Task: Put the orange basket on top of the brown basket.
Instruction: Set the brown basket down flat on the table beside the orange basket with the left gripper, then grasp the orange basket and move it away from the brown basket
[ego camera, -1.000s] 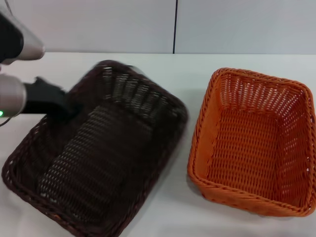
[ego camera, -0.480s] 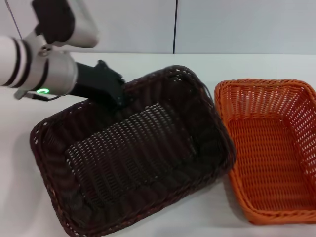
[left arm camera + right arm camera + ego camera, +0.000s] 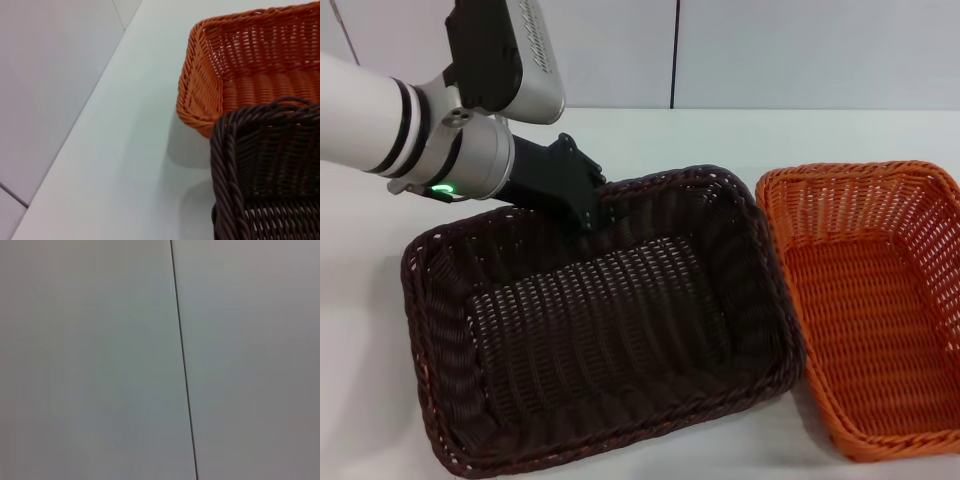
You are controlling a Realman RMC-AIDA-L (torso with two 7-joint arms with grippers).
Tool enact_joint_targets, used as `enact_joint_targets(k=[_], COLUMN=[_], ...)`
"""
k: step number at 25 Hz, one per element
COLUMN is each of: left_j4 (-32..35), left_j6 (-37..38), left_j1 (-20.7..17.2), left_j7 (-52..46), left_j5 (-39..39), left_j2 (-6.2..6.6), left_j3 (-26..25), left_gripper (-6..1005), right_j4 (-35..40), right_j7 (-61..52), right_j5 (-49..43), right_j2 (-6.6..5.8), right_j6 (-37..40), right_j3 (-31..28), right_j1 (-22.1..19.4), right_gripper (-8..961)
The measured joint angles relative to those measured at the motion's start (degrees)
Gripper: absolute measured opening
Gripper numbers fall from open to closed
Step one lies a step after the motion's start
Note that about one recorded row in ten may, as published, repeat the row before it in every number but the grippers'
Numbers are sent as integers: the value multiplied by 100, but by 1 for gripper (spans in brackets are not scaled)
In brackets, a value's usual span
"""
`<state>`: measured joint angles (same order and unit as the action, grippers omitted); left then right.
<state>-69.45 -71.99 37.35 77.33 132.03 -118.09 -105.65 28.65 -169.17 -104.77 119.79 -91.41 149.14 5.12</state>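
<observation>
Left gripper (image 3: pixel 588 212) clamped on the brown basket's (image 3: pixel 600 330) far rim, orange basket (image 3: pixel 870 310) touching alongside it.

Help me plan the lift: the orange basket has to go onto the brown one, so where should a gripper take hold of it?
Probably the braided rim of the orange basket, on its far short wall, coming straight down: it sits upright and open, with the brown basket crowding the robot's-left side.

Head view looks down on both baskets; left wrist closely shares their corners; right wrist faces wall.
</observation>
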Motion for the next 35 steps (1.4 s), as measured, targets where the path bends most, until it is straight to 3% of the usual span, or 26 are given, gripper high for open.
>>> enact_joint_targets(k=[8, 11, 17, 18, 20, 21, 22, 23, 25, 27, 28, 29, 30, 33, 34, 35], left_j4=[-44, -46, -449, -1006, -1357, -1357, -1629, -2029, -2241, -2241, -2289, -2237, -2171, -2098, -1764, -1481], left_j6=[245, 383, 1078, 2049, 2889, 2889, 3711, 5454, 7329, 7329, 9099, 9813, 10414, 10850, 12094, 12688], left_j1=[-79, -93, -337, -825, -1197, -1197, -1513, -2057, -2434, -2434, -2680, -2769, -2840, -2915, -3251, -3465], left_j7=[17, 76, 76, 118, 243, 243, 385, 655, 787, 787, 717, 601, 468, 253, -922, -1851], left_j5=[-279, -292, -373, -751, -1104, -1104, -1422, -1918, -2091, -2091, -1738, -1388, -1053, -763, 24, 502], left_j2=[-9, -9, -37, -40, -25, -25, -18, -11, 5, 5, 12, 12, 13, 12, 24, 34], left_j3=[25, 47, 157, 455, 766, 766, 1068, 1770, 2522, 2522, 3318, 3647, 3897, 4069, 4395, 4441], left_gripper=[228, 429, 574, 598, 646, 670, 694, 699, 710, 721, 726, 726, 727, 728, 729, 729], right_j4=[-1, -1, 8, 14, 32, 40, 40, 46, 64, 71, 84, 84, 100, 251, 313, 381], right_j7=[4, 6, 7, 7, 7, 7, 7, 7, 7, 7, 7, 7, 7, -1, -4, -7], right_j5=[0, 0, 0, 0, 1, 8, 8, 13, 32, 44, 44, 44, 43, 22, 14, 7], right_j2=[-3, -7, -9, -10, -17, -27, -27, -32, -45, -52, -58, -58, -66, -100, -116, -130], right_j6=[26, 29, 15, 8, 5, 5, 5, 9, 51, 104, 169, 169, 195, 337, 385, 436], right_j3=[-1, 0, -3, -8, -33, -53, -53, -57, -65, -70, -72, -72, -72, -71, -67, -52], right_j1=[79, 87, 90, 92, 123, 184, 184, 222, 321, 427, 559, 559, 601, 740, 790, 860], right_gripper=[776, 776, 776, 776, 776, 776, 776, 776, 777, 777, 777, 777, 777, 777, 777, 777])
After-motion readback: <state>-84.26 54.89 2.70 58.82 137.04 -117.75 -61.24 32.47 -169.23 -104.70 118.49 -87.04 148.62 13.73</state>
